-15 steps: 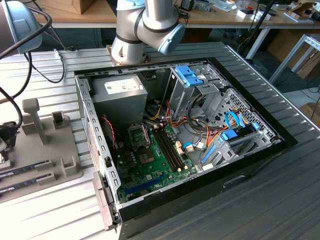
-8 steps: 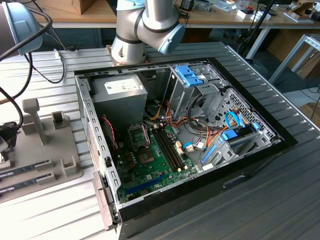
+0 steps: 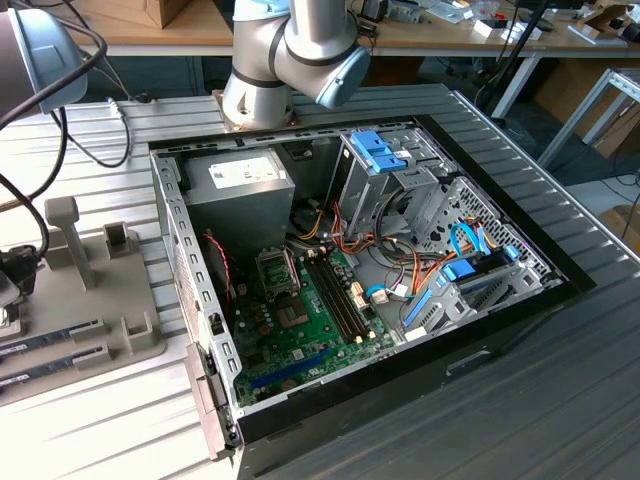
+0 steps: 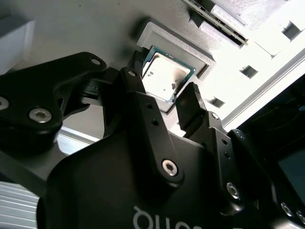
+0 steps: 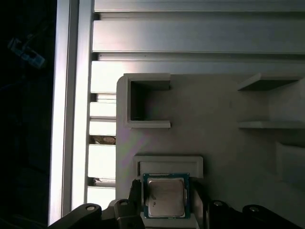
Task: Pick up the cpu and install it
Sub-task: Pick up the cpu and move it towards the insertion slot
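Part open around two opposite edges of the cpu (image 4: 167, 76) in the second wrist view, fingers (image 4: 143, 109) one at each side, chip between them in the square recess of the pale tray (image 4: 181, 43). Added by the exterior view: the open computer case (image 3: 175, 230) on the ribbed desk (image 3: 550, 390). Faint print on the cpu lid, too small to read.

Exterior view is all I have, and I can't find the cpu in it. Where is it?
Observer: In both wrist views the cpu lies lid up in a raised square nest on the grey fixture plate.
Operator: Is the claw anywhere near it?
Observer: Yes. In the second wrist view the claw is down right at the cpu.
Operator: Is the cpu lifted yet?
Observer: No. In the first wrist view it looks seated flat in the nest.
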`<action>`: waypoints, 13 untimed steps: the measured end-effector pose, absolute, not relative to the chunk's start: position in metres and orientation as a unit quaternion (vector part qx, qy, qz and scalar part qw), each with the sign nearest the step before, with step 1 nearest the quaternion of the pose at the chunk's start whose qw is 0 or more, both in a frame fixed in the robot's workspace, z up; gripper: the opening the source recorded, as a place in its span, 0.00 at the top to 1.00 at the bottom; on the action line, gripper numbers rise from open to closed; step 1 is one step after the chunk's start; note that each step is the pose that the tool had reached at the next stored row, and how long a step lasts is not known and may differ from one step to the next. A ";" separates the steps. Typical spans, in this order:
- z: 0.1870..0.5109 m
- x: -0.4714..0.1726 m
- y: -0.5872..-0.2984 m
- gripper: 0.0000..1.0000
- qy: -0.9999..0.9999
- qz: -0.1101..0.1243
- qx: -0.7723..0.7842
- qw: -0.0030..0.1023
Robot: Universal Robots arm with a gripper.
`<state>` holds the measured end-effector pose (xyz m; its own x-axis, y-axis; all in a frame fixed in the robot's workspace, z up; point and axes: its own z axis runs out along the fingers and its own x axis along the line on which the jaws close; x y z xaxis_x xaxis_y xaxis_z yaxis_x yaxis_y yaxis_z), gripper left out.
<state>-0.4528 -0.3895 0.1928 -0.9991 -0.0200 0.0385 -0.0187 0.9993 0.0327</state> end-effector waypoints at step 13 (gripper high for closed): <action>0.191 -0.453 -0.390 0.46 -0.999 -0.016 0.023 0.020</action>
<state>-0.4529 -0.3895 0.1908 -0.9982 -0.0469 0.0386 -0.0456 0.9984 0.0327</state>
